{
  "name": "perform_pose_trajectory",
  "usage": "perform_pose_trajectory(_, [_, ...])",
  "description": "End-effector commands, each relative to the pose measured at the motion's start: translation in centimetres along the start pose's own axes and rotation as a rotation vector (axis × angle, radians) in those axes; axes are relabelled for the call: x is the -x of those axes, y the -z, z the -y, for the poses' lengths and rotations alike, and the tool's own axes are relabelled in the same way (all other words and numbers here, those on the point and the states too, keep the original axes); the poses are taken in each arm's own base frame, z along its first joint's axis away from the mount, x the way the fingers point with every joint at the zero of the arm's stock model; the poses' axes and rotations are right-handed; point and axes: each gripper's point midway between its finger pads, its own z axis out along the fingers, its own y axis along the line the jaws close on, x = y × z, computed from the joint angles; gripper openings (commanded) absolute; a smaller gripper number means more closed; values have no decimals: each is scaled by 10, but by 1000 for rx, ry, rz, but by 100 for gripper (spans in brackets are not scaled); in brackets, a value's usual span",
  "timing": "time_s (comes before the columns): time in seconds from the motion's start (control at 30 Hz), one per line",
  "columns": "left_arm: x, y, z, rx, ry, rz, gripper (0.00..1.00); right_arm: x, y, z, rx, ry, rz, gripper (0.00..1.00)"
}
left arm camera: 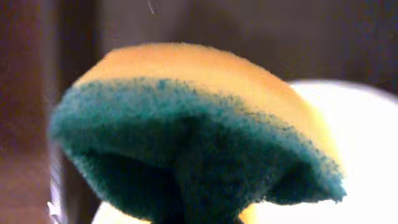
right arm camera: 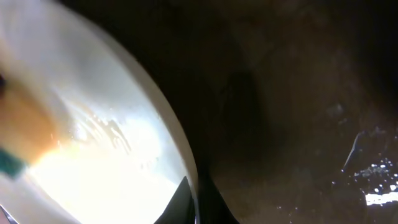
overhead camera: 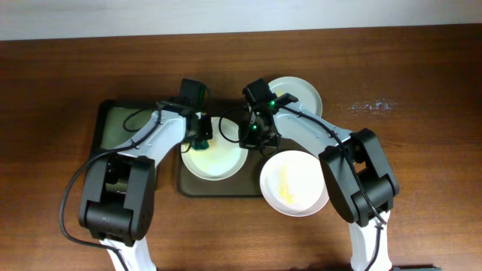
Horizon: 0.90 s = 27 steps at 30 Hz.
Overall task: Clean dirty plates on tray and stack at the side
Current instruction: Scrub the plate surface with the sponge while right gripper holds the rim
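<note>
Small black tray [overhead camera: 100, 126], greenish inside, lies on the brown wood-grain table [overhead camera: 422, 60]. Yellow-foam sponge [left arm camera: 186, 124] with a dark green scouring layer, bowed into an arch with the yellow face outward, is near the small black tray, to its right. Faint whitish speckled marks [overhead camera: 373, 107] show on the wood well to the right of that tray, level with its upper edge.

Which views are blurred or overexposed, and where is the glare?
Left wrist view: the sponge fills the frame, soft and out of focus. Right wrist view: the plate is blown out white, the background beside it very dark. Overhead view: sharp and evenly lit, with a small glare patch on the table.
</note>
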Motion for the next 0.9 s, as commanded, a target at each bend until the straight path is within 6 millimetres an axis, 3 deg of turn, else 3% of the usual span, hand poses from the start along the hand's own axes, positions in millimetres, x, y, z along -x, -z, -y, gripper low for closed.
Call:
perform_pose_trajectory(0.0, [-71,8,52,-339,-104,-295,0,-12,-12,0,9,1,-44,4])
perform_pose_trajectory(0.07, [-84,15,59,-401,-117,-350,0,-14,-12,-5,39,1,-59,4])
perform_pose_trajectory(0.17, [-84,12,51,-352,-121,-345,0,-14,-9,-8,89,-16,-79,4])
perform_pose_trajectory(0.23, [-80,6,36,-260,-116,-325,0,-11,-6,-6,111,-32,-83,4])
perform_pose_trajectory(0.33, [-81,1,-1,-29,-45,-321,0,-4,-2,3,115,-58,-75,4])
perform_pose_trajectory(0.5, [-85,2,7,-71,-37,-338,0,-3,-2,5,115,-57,-73,4])
perform_pose_trajectory(0.63, [-38,-8,-23,130,-72,-122,0,-11,-5,5,72,-43,-82,4])
perform_pose_trajectory(0.7, [-4,-6,-40,248,-74,26,0,-16,-10,7,35,-30,-85,4])
perform_pose_trajectory(0.87, [37,-2,-37,262,-55,205,0,-25,-15,7,7,-15,-95,4])
